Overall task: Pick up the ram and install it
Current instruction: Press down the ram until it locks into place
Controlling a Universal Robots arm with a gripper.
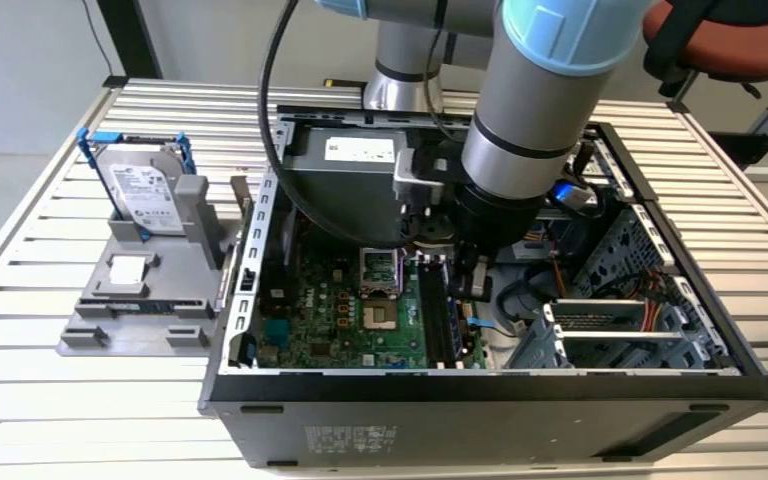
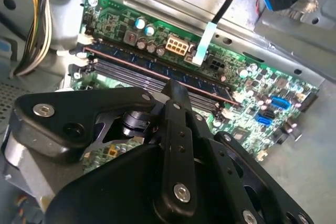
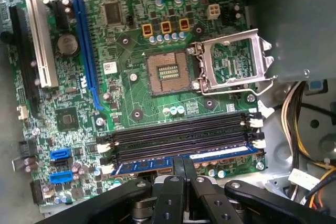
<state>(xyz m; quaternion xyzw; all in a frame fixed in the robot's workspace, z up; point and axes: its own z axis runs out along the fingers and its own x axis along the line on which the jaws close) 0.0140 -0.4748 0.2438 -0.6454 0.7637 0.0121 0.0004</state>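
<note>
The ram [image 3: 220, 156] is a long thin blue stick with a whitish label. It stands in the motherboard slot nearest my gripper, beside the empty black slots [image 3: 178, 132]. In the second wrist view the ram [image 2: 136, 62] runs along the board's edge slot. My gripper [image 3: 183, 169] has its two fingers closed together with nothing between them, tips down over the middle of the ram's top edge. I cannot tell whether they touch it. In the exterior view my gripper [image 1: 470, 288] reaches down inside the open computer case [image 1: 491, 392], over the slots.
An open CPU socket [image 3: 168, 72] with its raised metal frame lies beyond the slots. The power supply [image 1: 344, 170] and drive cage [image 1: 624, 330] flank the arm. Yellow cables [image 3: 298, 114] hang near the slot ends. A hard drive in a blue frame [image 1: 144, 185] stands on a grey holder outside.
</note>
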